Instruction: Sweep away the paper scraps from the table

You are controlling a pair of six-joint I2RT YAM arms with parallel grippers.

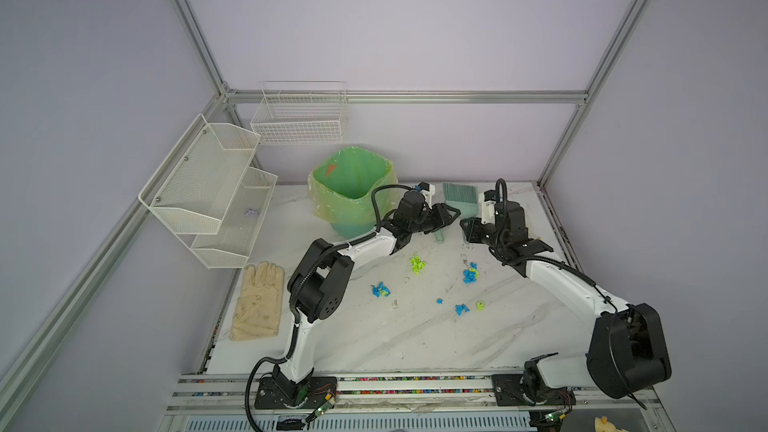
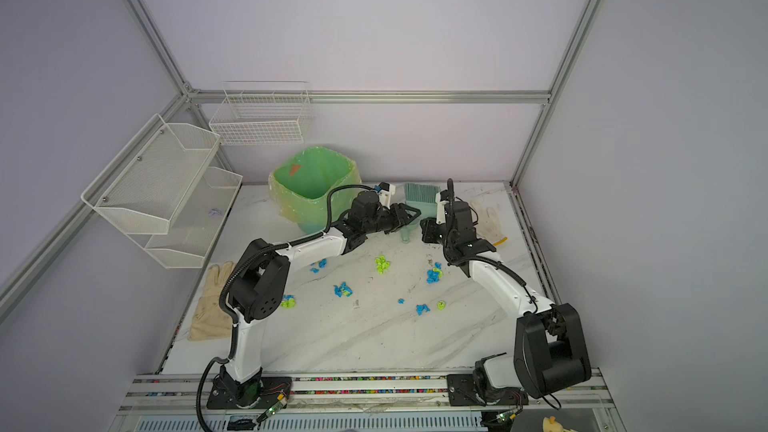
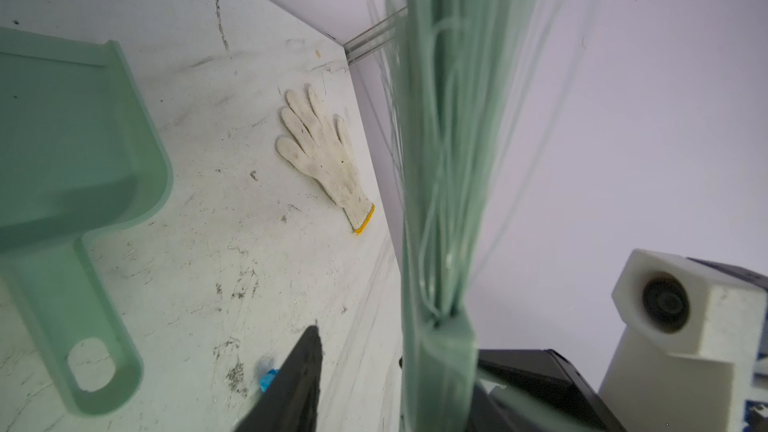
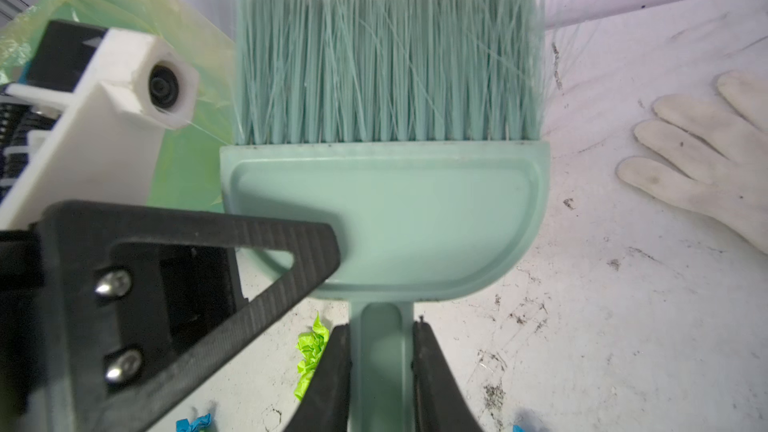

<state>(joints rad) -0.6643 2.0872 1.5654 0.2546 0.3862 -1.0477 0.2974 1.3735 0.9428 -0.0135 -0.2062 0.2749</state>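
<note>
A robotics lab cell (aluminium frame rails (image 1: 407, 97), plain panel walls (image 1: 395, 27)).

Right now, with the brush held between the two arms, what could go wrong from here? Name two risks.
1. The right gripper pinches the brush only by its slim handle; the fingers of the left gripper, straddling the head, could knock it askew.
2. The paper scraps lie scattered widely, so a stroke may flick some off the table.

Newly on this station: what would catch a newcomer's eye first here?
The mint-green brush, gripped by its handle in the right end effector, at the back middle of the table. Next, bright blue and yellow-green paper scraps strewn across the table's centre, and the green-lined bin at the back, left of the brush.
</note>
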